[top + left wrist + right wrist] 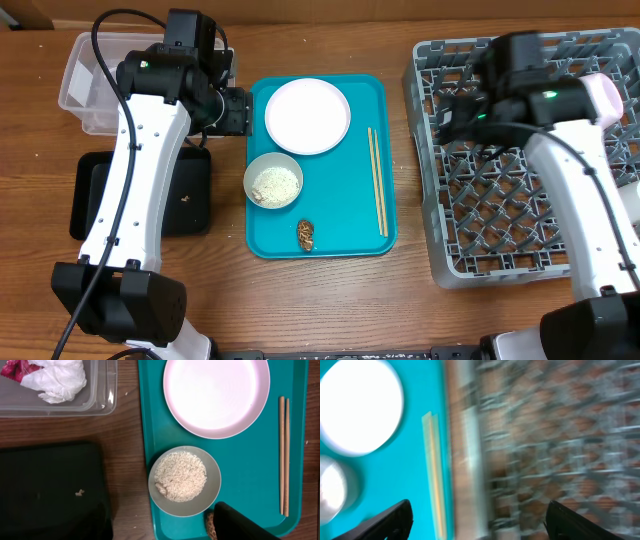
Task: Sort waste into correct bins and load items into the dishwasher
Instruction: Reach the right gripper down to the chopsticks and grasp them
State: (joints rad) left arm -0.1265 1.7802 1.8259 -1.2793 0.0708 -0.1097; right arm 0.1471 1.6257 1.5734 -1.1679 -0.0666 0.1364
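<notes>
Crumpled red-and-white snack wrapper (50, 377) lies sorted in the clear plastic tub (80, 95). Left gripper (238, 112): jaws part open, empty. On the teal tray (345, 235), small rice-filled bowl (273, 181), brown food lump (306, 235), round white plate (307, 115) and thin wooden chopsticks (377, 180) remain. Right gripper (480, 522) is spread, empty, by the grey lattice rack (500, 220).

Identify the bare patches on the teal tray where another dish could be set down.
On the teal tray, bare room lies between the bowl of rice and the chopsticks, below the plate. The left half is crowded with plate, bowl and brown lump.
</notes>
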